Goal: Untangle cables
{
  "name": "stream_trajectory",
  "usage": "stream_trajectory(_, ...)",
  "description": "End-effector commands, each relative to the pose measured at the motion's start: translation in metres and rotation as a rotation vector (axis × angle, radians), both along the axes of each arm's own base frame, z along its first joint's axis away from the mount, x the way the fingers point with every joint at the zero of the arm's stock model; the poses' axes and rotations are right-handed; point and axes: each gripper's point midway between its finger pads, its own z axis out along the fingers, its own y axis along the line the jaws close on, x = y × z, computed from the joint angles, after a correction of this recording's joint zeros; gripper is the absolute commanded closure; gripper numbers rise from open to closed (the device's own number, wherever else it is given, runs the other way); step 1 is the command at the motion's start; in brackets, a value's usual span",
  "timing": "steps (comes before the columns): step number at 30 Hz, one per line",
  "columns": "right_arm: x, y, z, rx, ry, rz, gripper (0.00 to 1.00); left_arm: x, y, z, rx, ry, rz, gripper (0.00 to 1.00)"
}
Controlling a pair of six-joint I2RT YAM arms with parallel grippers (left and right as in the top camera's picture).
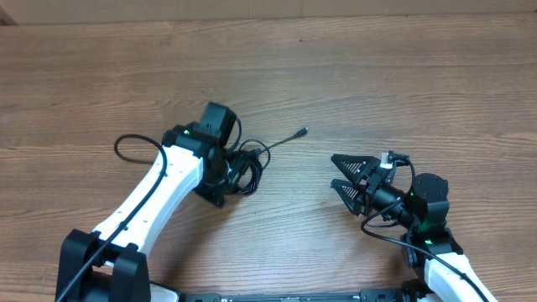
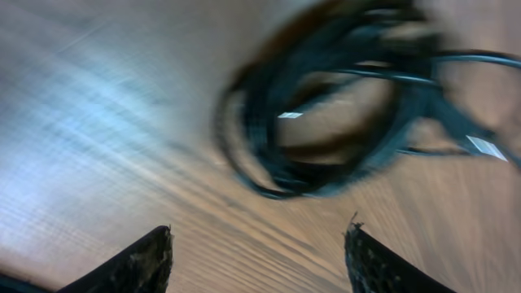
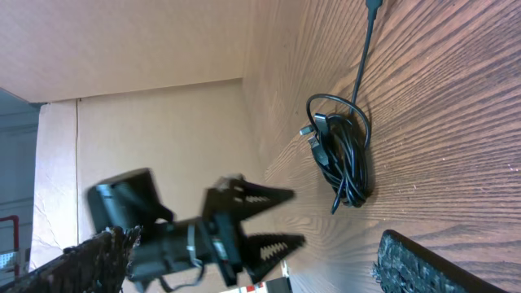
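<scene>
Overhead view: tangled black cables [image 1: 249, 162] lie near the open left gripper [image 2: 260, 236]; the right gripper [image 1: 334, 170] gapes empty.

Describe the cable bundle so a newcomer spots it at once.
On the wooden table, follow the left arm's white forearm to its black tip near the centre. Beside it lie the cables, a coil of thin black cords. Thinner than the arms' wires, it trails one plug end toward upper right.

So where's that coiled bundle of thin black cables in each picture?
Overhead: the coiled bundle of thin black cables sits just left of centre.
Left wrist: the bundle is upper right, blurred.
Right wrist: the bundle is right of centre.
Shared landmark: the brown wooden table under it.
</scene>
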Motion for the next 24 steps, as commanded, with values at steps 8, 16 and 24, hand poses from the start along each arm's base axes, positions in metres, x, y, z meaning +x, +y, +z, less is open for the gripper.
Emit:
stream_trajectory(8,-0.001,0.001,-0.001,-0.023,-0.01,0.01,0.05,-0.001,-0.003,-0.051,-0.015,-0.055,0.134,0.46)
stream_trajectory(16,-0.004,0.002,-0.004,-0.019,0.006,0.027,0.05,0.003,0.012,-0.065,0.064,-0.117,0.142,0.7)
stream_trajectory(24,-0.004,0.002,-0.003,-0.083,-0.08,0.054,0.03,-0.001,0.005,-0.073,0.1,-0.16,0.092,0.77)
